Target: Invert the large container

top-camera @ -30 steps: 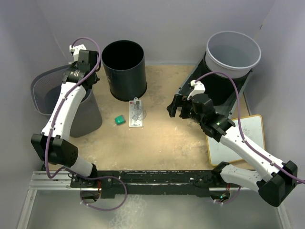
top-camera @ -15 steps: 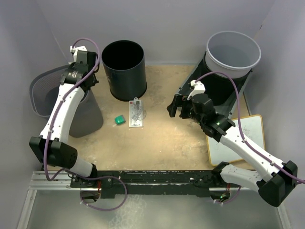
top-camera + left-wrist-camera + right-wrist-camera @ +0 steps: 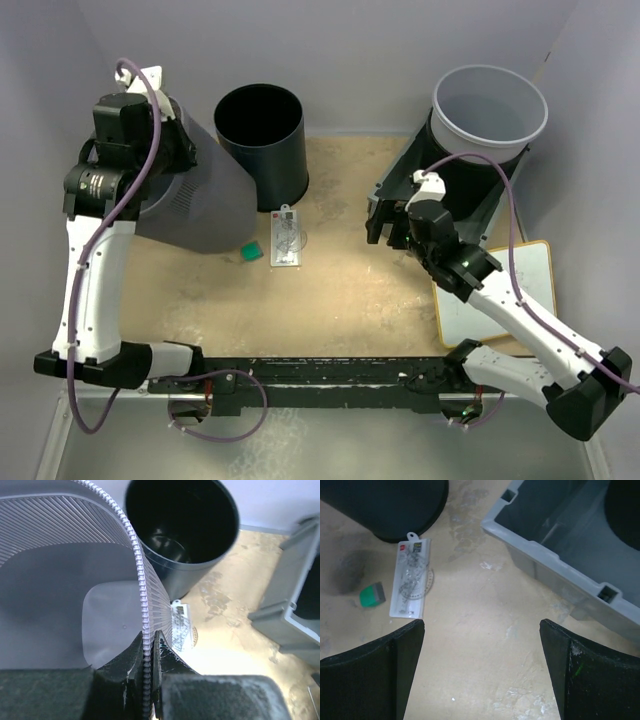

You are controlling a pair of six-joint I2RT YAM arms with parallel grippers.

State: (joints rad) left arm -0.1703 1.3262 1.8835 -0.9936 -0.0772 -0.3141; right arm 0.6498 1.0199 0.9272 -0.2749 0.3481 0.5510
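Gripping the grey bin (image 3: 195, 195) by its ribbed rim, the left jaws are clenched on it. Bin hangs tilted at the left of the bench (image 3: 340, 290), beside the black bin (image 3: 260, 130). Right jaws stand released above the bench, near the crate (image 3: 560, 555).

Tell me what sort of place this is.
Probably a lab robot test cell: plain panels box in the tabletop, left arm and right arm share a metal rail, black bin and white bucket look like props.
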